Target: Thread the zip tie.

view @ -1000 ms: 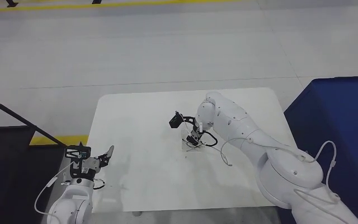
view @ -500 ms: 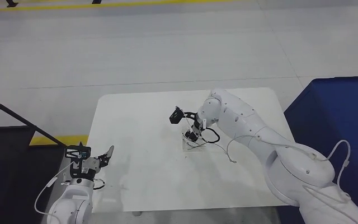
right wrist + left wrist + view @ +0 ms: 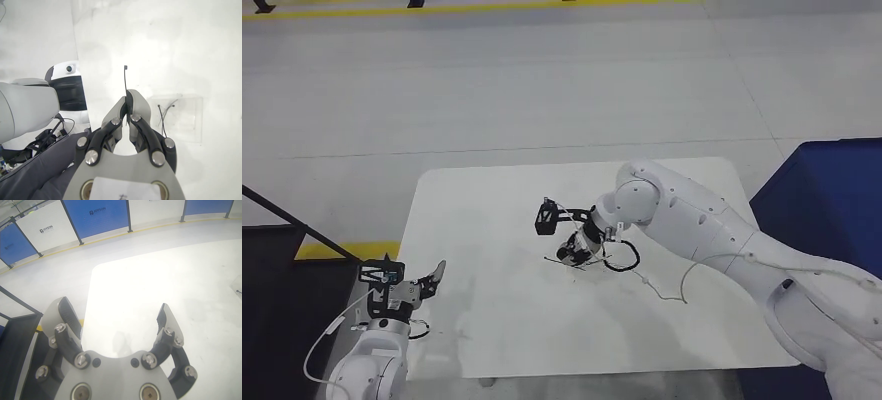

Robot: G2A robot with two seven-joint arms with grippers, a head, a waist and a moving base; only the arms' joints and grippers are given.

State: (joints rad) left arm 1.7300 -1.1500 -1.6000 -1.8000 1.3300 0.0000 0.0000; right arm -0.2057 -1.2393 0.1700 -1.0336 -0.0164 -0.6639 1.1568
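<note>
- One arm's idle: the left gripper [image 3: 113,303] hangs spread wide with nothing in it over the near corner of the table [image 3: 143,279]. My guess is it's parked there so it's free to take the tie's other end.
- Further out, the right gripper [image 3: 127,94] is clamped on the zip tie [image 3: 125,79]. It pinches the strap low, so the head pokes straight out past the fingertips, probably to keep the slot reachable for threading.
- Right beside that, a clear tray [image 3: 189,128] lies flat on the table with a few spare ties [image 3: 162,118] in it.
</note>
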